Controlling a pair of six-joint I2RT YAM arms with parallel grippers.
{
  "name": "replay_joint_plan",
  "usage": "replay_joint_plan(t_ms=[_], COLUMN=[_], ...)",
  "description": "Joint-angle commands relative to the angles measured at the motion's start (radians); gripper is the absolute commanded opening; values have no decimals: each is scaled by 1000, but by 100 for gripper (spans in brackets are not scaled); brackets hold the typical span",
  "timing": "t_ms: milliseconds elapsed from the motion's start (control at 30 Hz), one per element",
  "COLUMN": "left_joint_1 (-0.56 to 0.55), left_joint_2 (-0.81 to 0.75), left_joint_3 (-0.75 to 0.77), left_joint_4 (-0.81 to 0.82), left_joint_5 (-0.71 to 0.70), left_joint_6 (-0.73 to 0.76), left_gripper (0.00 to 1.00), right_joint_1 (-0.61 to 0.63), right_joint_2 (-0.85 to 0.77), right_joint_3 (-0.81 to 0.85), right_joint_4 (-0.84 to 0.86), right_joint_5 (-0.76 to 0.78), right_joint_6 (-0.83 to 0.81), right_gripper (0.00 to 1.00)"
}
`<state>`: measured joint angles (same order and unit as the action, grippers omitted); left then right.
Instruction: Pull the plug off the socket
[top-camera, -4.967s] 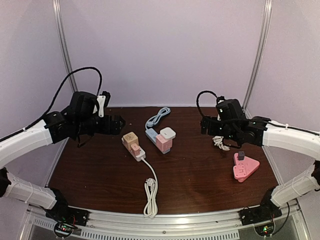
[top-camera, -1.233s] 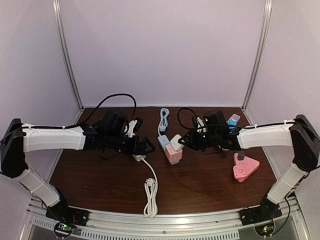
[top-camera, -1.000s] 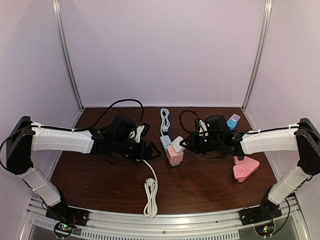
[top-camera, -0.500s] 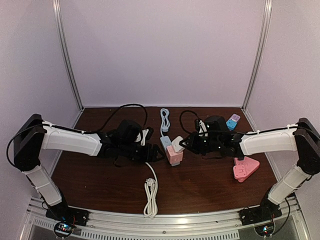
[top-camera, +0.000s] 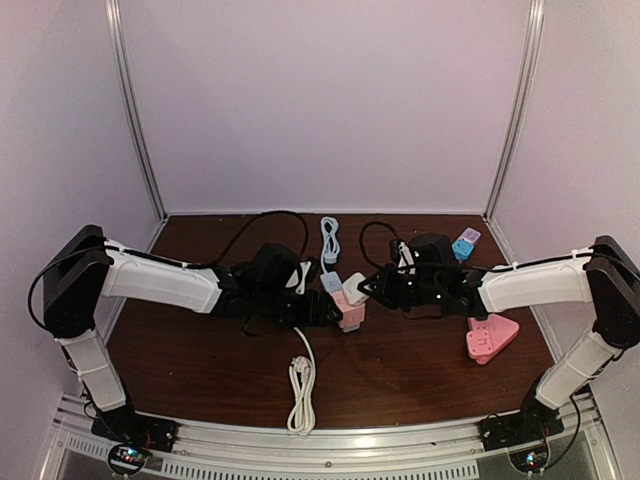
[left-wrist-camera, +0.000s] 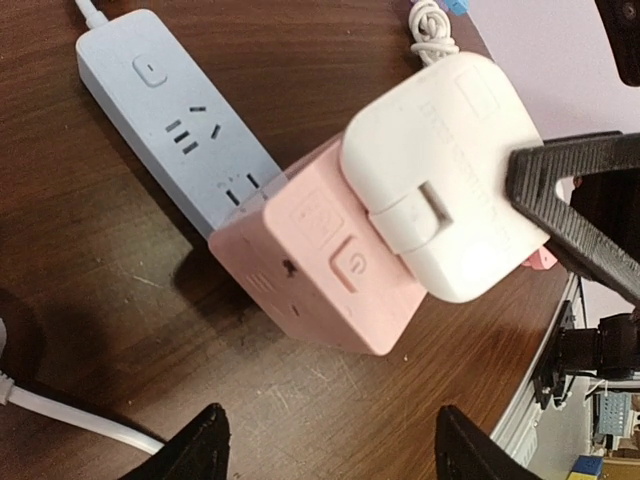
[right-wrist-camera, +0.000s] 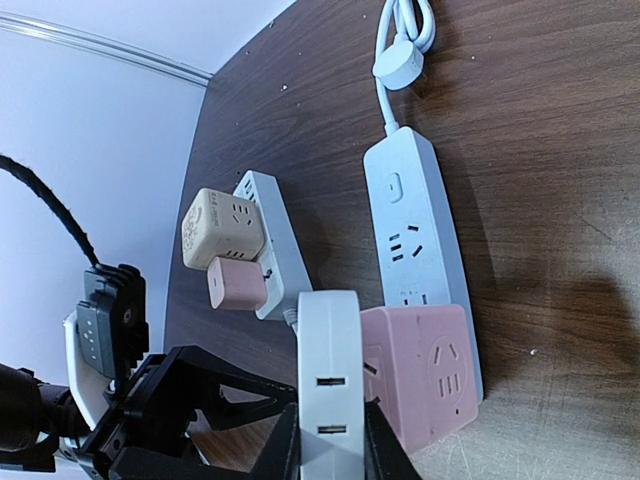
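My right gripper (top-camera: 372, 288) is clamped on the white charger plug (left-wrist-camera: 450, 190) from the 3 o'clock side, one finger on each broad face so the block can't twist when I pull. The plug looks seated in the pink cube socket (left-wrist-camera: 320, 270) near the middle of the table (top-camera: 420, 370). That cube rides on the near end of the blue power strip (left-wrist-camera: 170, 120), which runs off toward 12 o'clock. That's why my left gripper (left-wrist-camera: 335, 445) sits at the 9 o'clock side, fingers spread wide, aimed at the cube and just short of it. I reckon the cube needs pinning first, or cube and strip will simply lift along with the plug.
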<state>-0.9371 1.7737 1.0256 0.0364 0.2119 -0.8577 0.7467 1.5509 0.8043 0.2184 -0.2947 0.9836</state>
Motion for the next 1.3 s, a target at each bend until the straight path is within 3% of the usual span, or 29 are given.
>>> replay_joint_plan(t_ms=[0, 267, 767, 1267], left_joint_1=[-1, -2, -5, -9], left_joint_2=[27, 73, 123, 154], left_joint_3=[68, 112, 130, 162], left_joint_4=[20, -19, -83, -166], left_joint_5=[-63, -136, -138, -170], left_joint_6=[-10, -10, -1, 4], left_gripper=[71, 71, 71, 72], right_joint_1=[15, 15, 15, 13], right_joint_2=[26, 29, 41, 43], right_joint_3=[-39, -43, -59, -105], right_joint_4=[-86, -84, -48, 94], right_joint_5=[-32, -36, -45, -69], right_joint_6=[14, 17, 44, 124], right_gripper=[0, 0, 0, 0])
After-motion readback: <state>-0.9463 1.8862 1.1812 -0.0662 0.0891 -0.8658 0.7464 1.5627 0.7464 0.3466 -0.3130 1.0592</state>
